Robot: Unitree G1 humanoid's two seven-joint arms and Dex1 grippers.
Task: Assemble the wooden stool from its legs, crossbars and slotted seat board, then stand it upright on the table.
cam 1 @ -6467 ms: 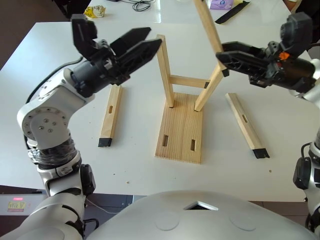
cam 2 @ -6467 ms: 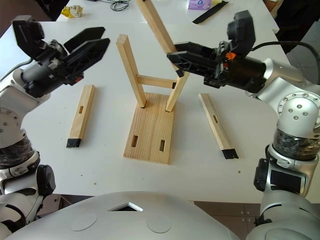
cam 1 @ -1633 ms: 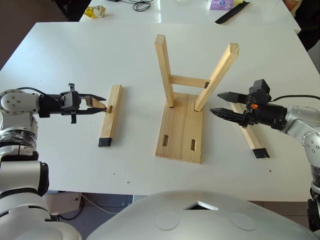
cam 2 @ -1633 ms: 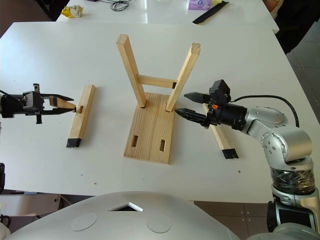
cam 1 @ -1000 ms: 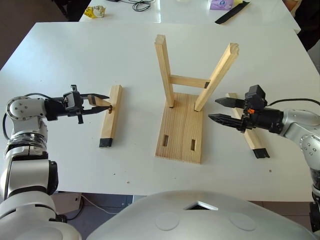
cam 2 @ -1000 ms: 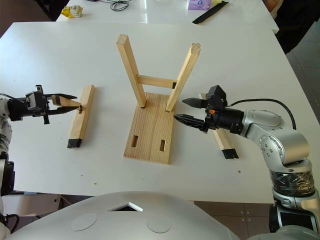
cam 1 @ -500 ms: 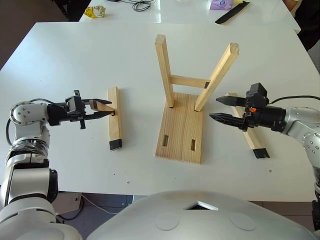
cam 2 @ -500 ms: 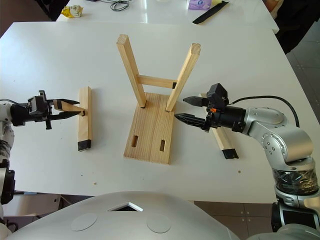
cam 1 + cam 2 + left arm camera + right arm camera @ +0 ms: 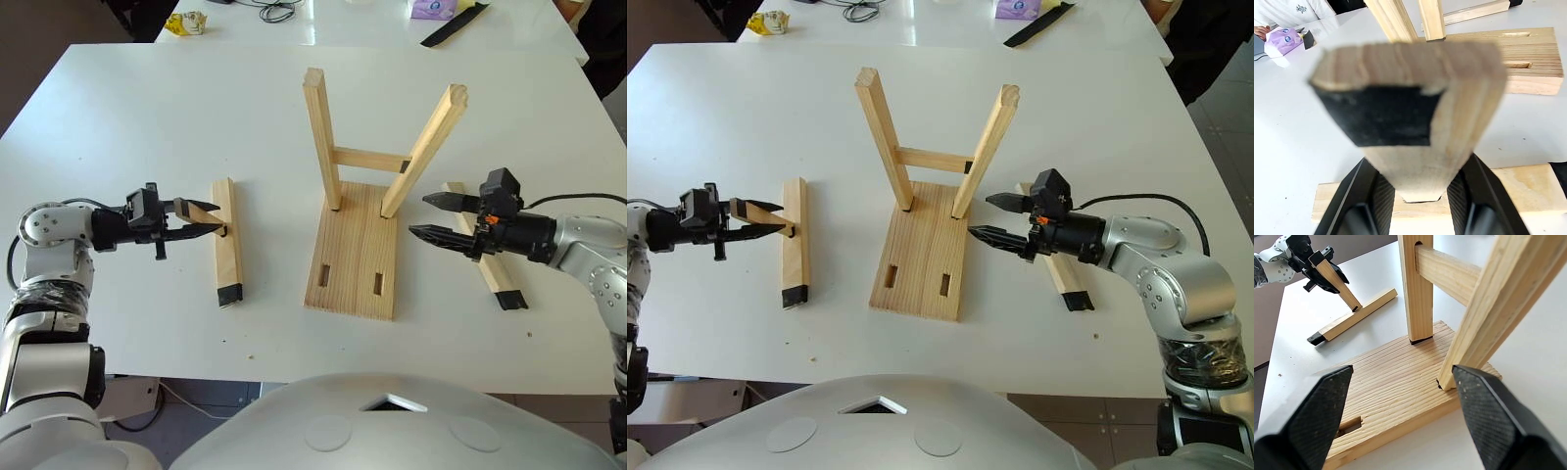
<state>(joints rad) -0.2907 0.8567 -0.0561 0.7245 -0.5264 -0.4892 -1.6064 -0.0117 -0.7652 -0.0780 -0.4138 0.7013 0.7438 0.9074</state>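
The slotted seat board (image 9: 353, 257) lies flat mid-table. Two legs (image 9: 321, 137) (image 9: 426, 147) stand in its far slots, joined by a crossbar (image 9: 370, 159). My left gripper (image 9: 217, 219) is shut on a short crossbar (image 9: 1410, 112), whose end sits at the slot of a loose leg (image 9: 227, 240) lying left of the board. My right gripper (image 9: 417, 214) is open and holds nothing. It hovers just right of the board, above another loose leg (image 9: 482, 250). In the right wrist view its fingers (image 9: 1312, 416) frame the board (image 9: 1396, 396) and the standing legs (image 9: 1418, 284).
The board's two near slots (image 9: 351, 279) hold nothing. At the table's far edge lie a yellow wrapper (image 9: 186, 22), a purple packet (image 9: 434, 8) and a black strip (image 9: 454, 24). White tabletop (image 9: 147, 117) spreads on the left and at the front.
Both arms have come down from high above the table. The left loose leg has swung, its black foot end nearer the board, with the crossbar at its slot. The right gripper has opened.
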